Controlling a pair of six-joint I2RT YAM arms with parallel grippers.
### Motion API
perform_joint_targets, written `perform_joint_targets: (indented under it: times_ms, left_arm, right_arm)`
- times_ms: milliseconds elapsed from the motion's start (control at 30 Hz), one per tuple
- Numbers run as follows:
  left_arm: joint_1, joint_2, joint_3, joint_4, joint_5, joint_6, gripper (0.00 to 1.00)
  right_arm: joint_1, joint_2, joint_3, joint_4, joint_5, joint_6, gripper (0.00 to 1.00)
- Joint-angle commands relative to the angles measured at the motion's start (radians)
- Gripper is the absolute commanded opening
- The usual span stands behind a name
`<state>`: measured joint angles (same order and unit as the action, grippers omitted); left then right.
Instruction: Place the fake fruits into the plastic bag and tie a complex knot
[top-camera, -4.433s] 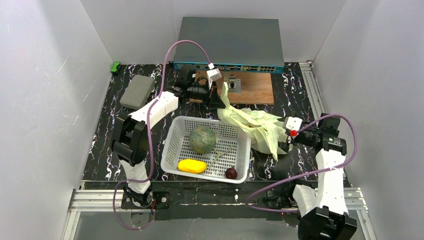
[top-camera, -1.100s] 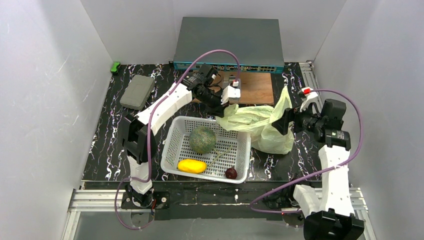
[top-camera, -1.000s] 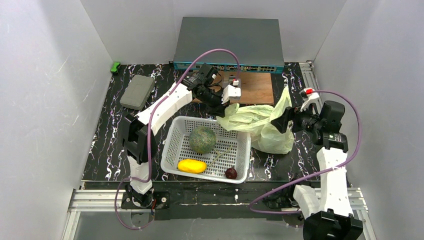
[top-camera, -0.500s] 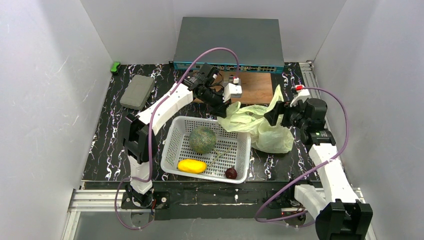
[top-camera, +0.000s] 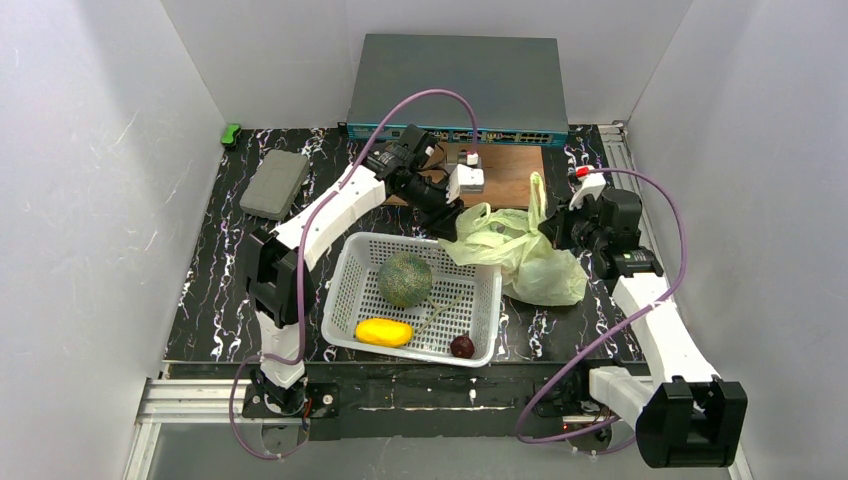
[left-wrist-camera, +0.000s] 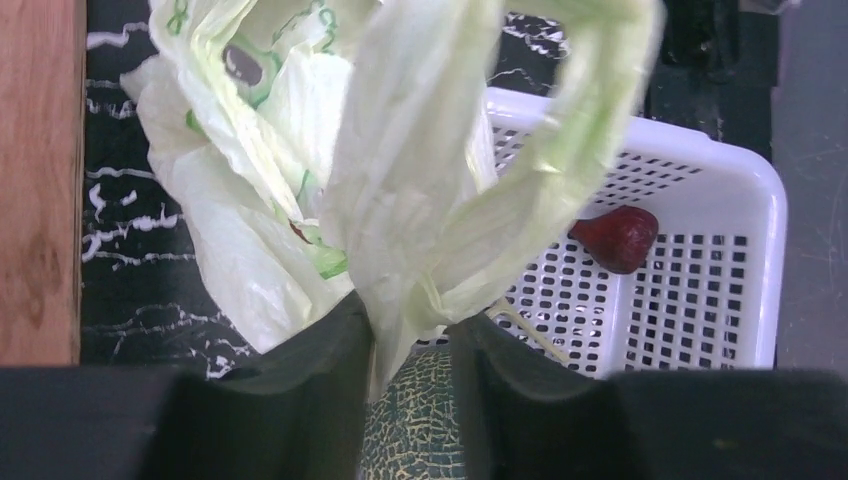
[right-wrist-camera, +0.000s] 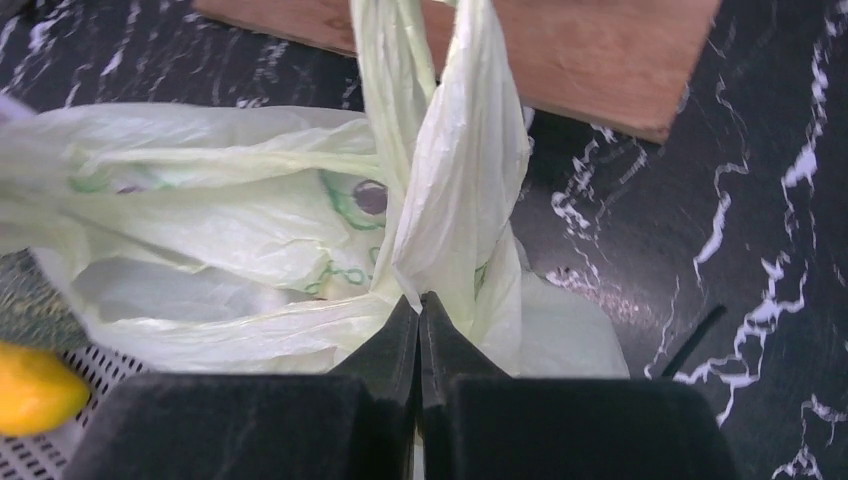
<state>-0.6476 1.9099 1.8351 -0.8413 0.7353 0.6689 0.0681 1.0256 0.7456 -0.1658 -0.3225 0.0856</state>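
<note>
The pale-green plastic bag (top-camera: 520, 255) lies crumpled on the table right of the white basket (top-camera: 350, 265), one handle standing up. The netted melon (top-camera: 405, 279), yellow mango (top-camera: 383, 332) and dark red plum (top-camera: 462, 346) lie in the basket. My left gripper (top-camera: 452, 218) hovers at the bag's left end. In the left wrist view its jaws (left-wrist-camera: 410, 325) stand slightly apart, a bag strip (left-wrist-camera: 400, 150) hanging loose between them over the melon (left-wrist-camera: 410, 430). My right gripper (right-wrist-camera: 419, 298) is shut on the bag's upright handle (right-wrist-camera: 460, 170).
A wooden board (top-camera: 505, 175) and a grey network switch (top-camera: 460, 85) sit behind the bag. A grey block (top-camera: 273, 183) and a small green object (top-camera: 231, 133) lie at the back left. White walls enclose the table on three sides.
My right gripper has swung to the bag's raised handle and closed on it. My left jaws have parted a little round the bag strip.
</note>
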Motion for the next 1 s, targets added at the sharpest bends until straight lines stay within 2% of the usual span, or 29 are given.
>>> perform_joint_targets:
  times_ms: [0, 67, 200, 300, 400, 500, 600, 700, 867, 967]
  left_arm:
    - [0.011, -0.057, 0.068, -0.074, 0.142, 0.049, 0.40]
    - [0.029, -0.072, 0.049, -0.038, 0.169, 0.010, 0.47]
    - [0.074, -0.160, -0.119, 0.223, 0.213, -0.170, 0.47]
    - [0.077, -0.231, -0.243, 0.412, 0.248, -0.245, 0.39]
    - [0.071, -0.246, -0.288, 0.499, 0.279, -0.291, 0.28]
    - [0.044, -0.236, -0.273, 0.482, 0.280, -0.243, 0.11]
    - [0.000, -0.214, -0.240, 0.412, 0.264, -0.152, 0.02]
    - [-0.033, -0.182, -0.213, 0.364, 0.252, -0.086, 0.00]
    - [-0.094, -0.167, -0.218, 0.345, 0.203, 0.110, 0.00]
    - [-0.111, -0.131, -0.179, 0.336, 0.196, 0.145, 0.00]
  right_arm:
    - [0.004, -0.061, 0.078, -0.034, -0.212, -0.194, 0.01]
    - [0.003, -0.077, 0.089, -0.078, -0.230, -0.239, 0.01]
    - [0.004, -0.099, 0.083, -0.104, -0.265, -0.260, 0.01]
    - [0.004, -0.095, 0.083, -0.102, -0.299, -0.249, 0.01]
    - [0.005, -0.082, 0.091, -0.091, -0.331, -0.241, 0.01]
    - [0.004, -0.052, 0.110, -0.073, -0.359, -0.213, 0.01]
    - [0.004, -0.029, 0.130, -0.058, -0.407, -0.180, 0.01]
    - [0.006, -0.016, 0.145, -0.055, -0.452, -0.155, 0.01]
    - [0.006, 0.003, 0.161, -0.061, -0.520, -0.134, 0.01]
    - [0.005, 0.009, 0.173, -0.077, -0.567, -0.133, 0.01]
